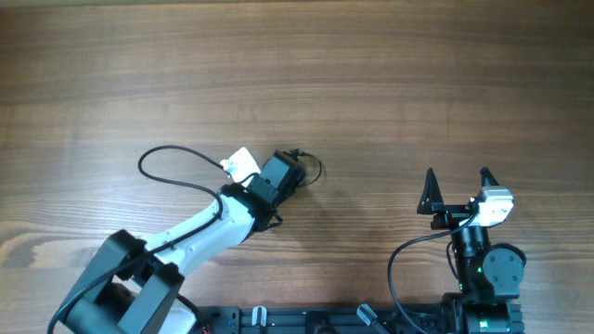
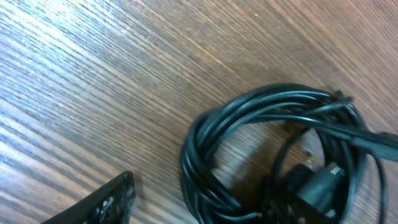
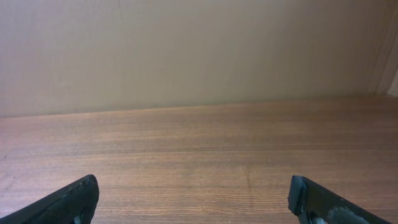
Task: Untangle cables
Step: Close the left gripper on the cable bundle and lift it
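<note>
The cables [image 2: 267,149] lie as a small coil of thin dark wires on the wooden table, filling the lower right of the left wrist view. A plug end [image 2: 323,177] rests inside the coil. From overhead only a thin loop of the cables [image 1: 314,169] shows beside the left gripper [image 1: 295,173], which hangs low over the coil. That left gripper [image 2: 202,190] straddles the coil. Its left finger [image 2: 109,202] stands apart from the wires, and its other finger is lost in the dark mass. The right gripper [image 1: 457,178] is open over bare wood, far to the right, holding nothing.
A thicker black cable [image 1: 167,160] of the left arm loops out on the table to the left of its white wrist camera [image 1: 243,163]. The right wrist view shows the right gripper [image 3: 193,186] facing bare wood and a plain wall [image 3: 199,50] beyond the table.
</note>
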Controlling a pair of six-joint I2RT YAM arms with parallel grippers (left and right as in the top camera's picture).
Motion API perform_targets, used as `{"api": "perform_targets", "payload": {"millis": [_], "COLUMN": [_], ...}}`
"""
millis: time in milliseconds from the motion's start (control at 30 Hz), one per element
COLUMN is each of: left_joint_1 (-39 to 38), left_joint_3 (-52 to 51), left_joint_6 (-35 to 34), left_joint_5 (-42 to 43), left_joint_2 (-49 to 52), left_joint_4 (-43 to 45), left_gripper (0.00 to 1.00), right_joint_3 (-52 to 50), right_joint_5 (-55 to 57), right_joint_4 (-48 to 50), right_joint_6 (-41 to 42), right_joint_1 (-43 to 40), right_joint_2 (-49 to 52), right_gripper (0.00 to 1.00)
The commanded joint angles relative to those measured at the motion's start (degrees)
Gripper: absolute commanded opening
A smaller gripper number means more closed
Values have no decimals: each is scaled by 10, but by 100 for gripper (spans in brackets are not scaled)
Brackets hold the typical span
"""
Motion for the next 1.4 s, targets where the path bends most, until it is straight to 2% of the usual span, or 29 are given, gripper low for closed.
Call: {"api": "perform_targets", "payload": {"millis": [0, 100, 267, 333, 400, 500, 667, 833, 933, 967, 1000, 1033, 1067, 1100, 1133, 1300, 1333, 1367], "left_joint_1": [11, 10, 10, 11, 11, 11, 12, 12, 12, 12, 12, 12, 12, 12, 12, 12, 12, 12], "left_joint_3": [-3, -3, -3, -3, -3, -2, 18, 21, 21, 21, 21, 21, 21, 21, 21, 21, 20, 20], "left_joint_6": [41, 79, 95, 103, 131, 212, 350, 558, 621, 627, 626, 621, 612, 588, 566, 327, 261, 152], "left_joint_5": [-34, -27, -5, -5, -5, -6, -5, -6, -7, -8, -8, -7, -7, -7, -8, -7, -5, 6], "left_joint_2": [27, 42, 53, 53, 53, 48, 5, -31, -31, -31, -31, -31, -31, -31, -31, -31, -31, -31], "left_joint_4": [8, 32, 40, 38, 38, 38, 4, -5, -14, -15, -14, -14, -14, -14, -15, -40, -55, -81], "left_gripper": [63, 55, 33, 20, 12, 5, 4, 5, 7, 14, 47, 73, 83, 88, 98, 100, 100, 100], "right_joint_3": [-2, -2, -2, -2, -2, -2, -2, -2, -2, -2, -2, -2, -2, -2, -2, -2, -2, -2], "right_joint_5": [-6, -6, -6, -6, -6, -6, -6, -6, -6, -6, -6, -6, -6, -6, -6, -6, -6, -6], "right_joint_4": [2, 2, 2, 2, 2, 2, 2, 2, 2, 2, 2, 2, 2, 2, 2, 2, 2, 2], "right_joint_6": [-1, -2, -1, -1, -1, -1, -1, -1, -2, -2, -1, -1, -2, -1, -2, -1, -1, -2], "right_joint_1": [3, 3, 3, 3, 3, 3, 3, 3, 3, 3, 3, 3, 3, 3, 3, 3, 3, 3], "right_joint_2": [-6, -6, -6, -6, -6, -6, -6, -6, -6, -6, -6, -6, -6, -6, -6, -6, -6, -6], "right_gripper": [100, 100, 100, 100, 100, 100, 100, 100, 100, 100, 100, 100, 100, 100, 100, 100, 100, 100]}}
